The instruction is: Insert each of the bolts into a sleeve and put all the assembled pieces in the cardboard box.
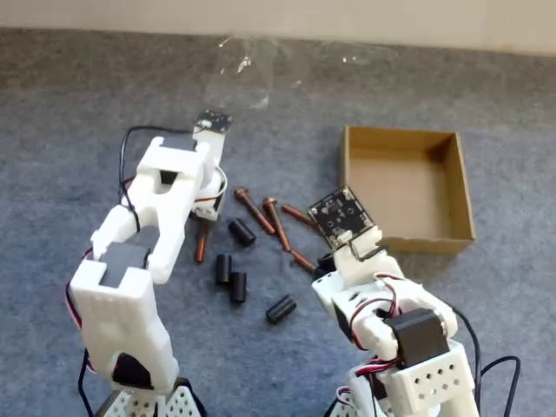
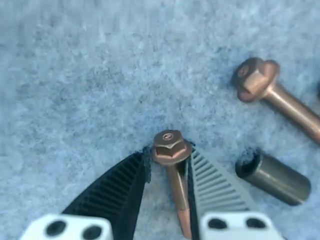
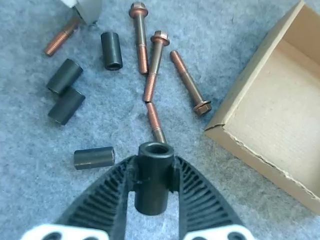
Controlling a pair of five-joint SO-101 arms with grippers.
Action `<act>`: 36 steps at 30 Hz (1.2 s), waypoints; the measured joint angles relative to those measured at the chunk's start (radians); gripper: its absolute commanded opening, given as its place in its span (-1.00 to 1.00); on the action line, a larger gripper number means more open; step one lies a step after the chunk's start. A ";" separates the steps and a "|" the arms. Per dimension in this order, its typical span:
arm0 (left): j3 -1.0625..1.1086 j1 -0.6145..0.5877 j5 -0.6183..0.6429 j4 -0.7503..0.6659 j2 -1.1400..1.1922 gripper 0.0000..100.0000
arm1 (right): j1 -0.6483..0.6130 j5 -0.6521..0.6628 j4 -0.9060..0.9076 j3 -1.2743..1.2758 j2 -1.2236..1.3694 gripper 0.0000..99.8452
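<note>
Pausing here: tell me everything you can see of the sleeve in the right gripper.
The sleeve is a short dark tube, metal by its dull sheen, with a round open bore at the end pointing away from the wrist. The right gripper is shut on it, ribbed black fingers pressing both sides, the bore end poking past the fingertips. The threaded tip of a copper-coloured bolt lies before that end; the sleeve is held up clear of both the bolt and the grey carpet.
</note>
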 measured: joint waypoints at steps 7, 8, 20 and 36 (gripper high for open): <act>-0.078 0.000 0.000 0.017 0.084 -0.90 | 0.000 0.000 0.000 0.000 0.000 -0.99; -0.083 0.002 0.000 0.017 0.092 -0.93 | 0.000 0.000 0.000 0.000 0.000 -0.99; -0.087 0.006 0.002 0.017 0.101 -0.98 | 0.000 0.000 -0.043 0.080 0.000 -0.99; -0.189 0.003 -0.084 0.305 -0.138 -0.99 | -0.184 0.000 -0.143 0.135 -0.002 -0.99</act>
